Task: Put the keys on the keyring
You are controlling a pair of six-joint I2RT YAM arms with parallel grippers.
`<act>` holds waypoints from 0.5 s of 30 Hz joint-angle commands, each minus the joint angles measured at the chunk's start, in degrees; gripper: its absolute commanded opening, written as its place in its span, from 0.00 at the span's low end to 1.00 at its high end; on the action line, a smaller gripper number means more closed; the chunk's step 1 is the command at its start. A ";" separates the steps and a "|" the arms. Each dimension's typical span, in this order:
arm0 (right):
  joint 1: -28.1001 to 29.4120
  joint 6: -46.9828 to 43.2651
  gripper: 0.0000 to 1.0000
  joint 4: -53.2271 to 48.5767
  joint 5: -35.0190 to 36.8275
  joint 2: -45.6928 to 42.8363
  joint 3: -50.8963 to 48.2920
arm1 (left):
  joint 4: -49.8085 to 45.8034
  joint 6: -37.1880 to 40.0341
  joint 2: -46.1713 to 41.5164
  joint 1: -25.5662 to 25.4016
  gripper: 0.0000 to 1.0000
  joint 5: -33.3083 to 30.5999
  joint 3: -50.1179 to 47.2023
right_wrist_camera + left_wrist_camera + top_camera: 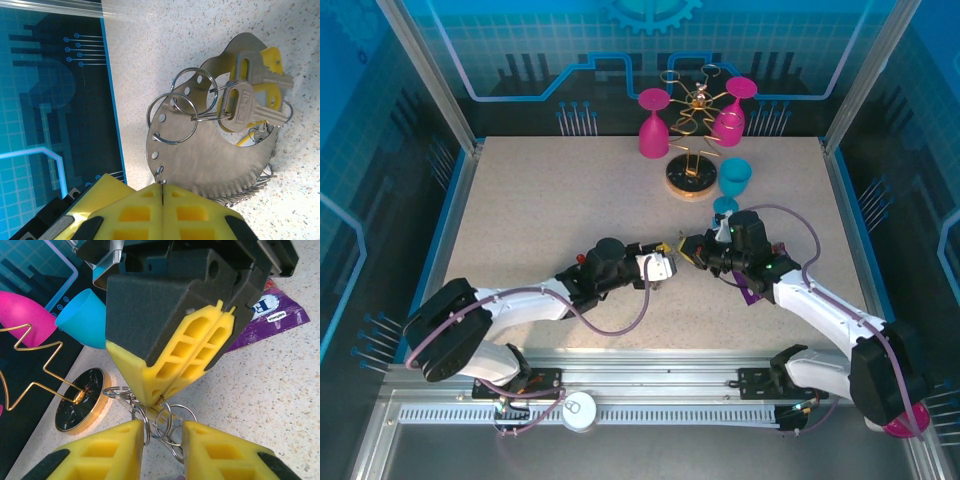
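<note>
Yellow fingers of the left gripper [662, 266] stand apart near mid-table [540, 200]. In the left wrist view a bunch of wire rings [167, 425] sits in the gap and brushes both pads, but I cannot tell whether the pads clamp it.

Facing it, tip to tip, the right gripper [692, 250] has its fingers pressed together. In the right wrist view they pinch a small loop at the edge of the keyring [210, 160], a crescent metal plate with teeth and holes along its outer curve. It hangs well above the speckled surface between the two grippers. Two silvery keys [240, 102] hang from rings threaded through those holes and lie across the plate's inner curve. A yellow piece behind them is too hidden to name.

Under the right forearm lies a purple packet [752, 292].

Farther back stands a blue glass [736, 177] beside a gold rack [692, 150] on a round base. A pink glass [653, 125] hangs at each side of the rack.
</note>
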 commanded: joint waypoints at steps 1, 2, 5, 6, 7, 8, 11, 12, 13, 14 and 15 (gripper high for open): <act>0.77 0.88 0.00 1.93 -1.31 -0.80 -0.23 | 1.61 0.00 1.01 -0.42 0.27 -0.64 2.05; 0.72 0.91 0.00 2.02 -1.30 -0.82 -0.21 | 1.78 -0.02 1.14 -0.46 0.27 -0.61 2.15; 1.02 0.98 0.00 2.23 -1.40 -0.87 -0.12 | 2.16 -0.03 1.37 -0.44 0.27 -1.11 2.33; 1.11 0.93 0.00 2.22 -1.40 -0.86 -0.12 | 2.39 -0.02 1.53 -0.42 0.26 -1.27 2.33; 1.13 1.02 0.00 2.27 -1.43 -0.87 -0.09 | 2.63 0.00 1.63 -0.44 0.26 -1.54 2.41; 1.26 1.06 0.00 2.28 -1.47 -0.87 -0.03 | 2.74 -0.01 1.68 -0.42 0.25 -1.69 2.47; 1.46 1.18 0.00 2.53 -1.49 -0.91 -0.12 | 2.87 -0.23 1.97 -0.42 0.23 -2.20 2.90; 1.45 1.26 0.00 2.63 -1.44 -0.91 -0.12 | 2.87 -0.20 2.09 -0.45 0.23 -2.33 3.03; 1.55 1.33 0.00 2.68 -1.57 -0.89 -0.13 | 2.88 -0.13 2.24 -0.46 0.22 -2.61 3.08; 1.60 1.35 0.00 2.64 -1.57 -1.03 -0.12 | 2.85 -0.05 2.33 -0.42 0.20 -2.98 3.20; 1.66 1.31 0.00 2.64 -1.54 -1.05 -0.12 | 2.85 0.05 2.41 -0.45 0.19 -3.23 3.21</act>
